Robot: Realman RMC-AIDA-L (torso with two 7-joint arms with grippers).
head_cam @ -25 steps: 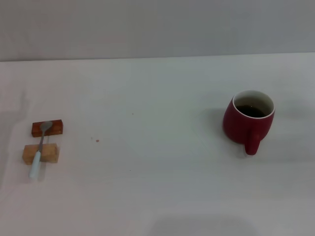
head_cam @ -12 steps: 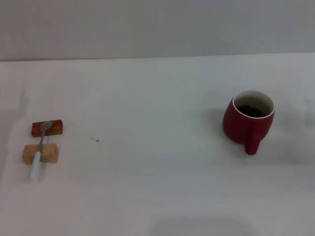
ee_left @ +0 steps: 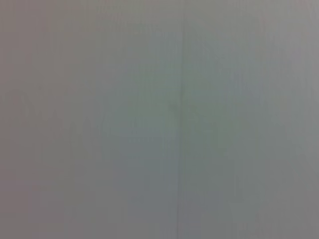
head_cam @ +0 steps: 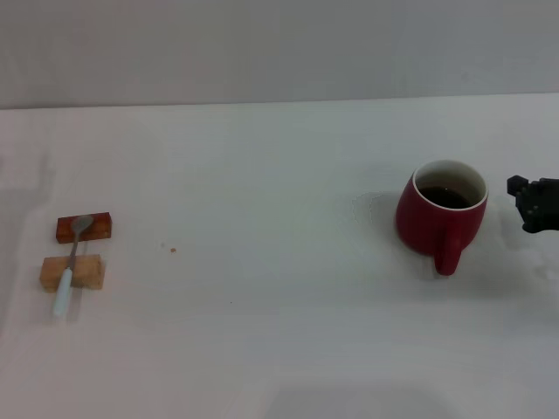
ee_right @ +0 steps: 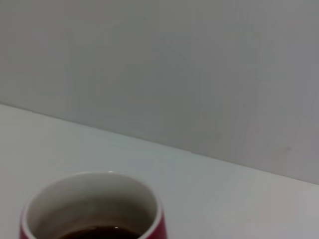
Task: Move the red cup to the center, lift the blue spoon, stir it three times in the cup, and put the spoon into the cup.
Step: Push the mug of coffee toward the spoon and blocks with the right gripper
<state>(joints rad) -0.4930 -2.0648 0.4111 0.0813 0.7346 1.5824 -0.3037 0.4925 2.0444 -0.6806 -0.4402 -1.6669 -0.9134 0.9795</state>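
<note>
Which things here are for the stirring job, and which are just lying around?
For the job: the red cup, the blue spoon, the right tool coming in beside the cup.
Just lying about: the dark wooden block, the pale wooden block under the spoon.

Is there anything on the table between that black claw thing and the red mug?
Nothing: in the head view only bare white table separates the right end effector from the red cup.

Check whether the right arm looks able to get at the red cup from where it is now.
Probably yes. The right claw is just beside the red cup on its right, with only bare table between them; the handle faces the robot, not the claw.
</note>
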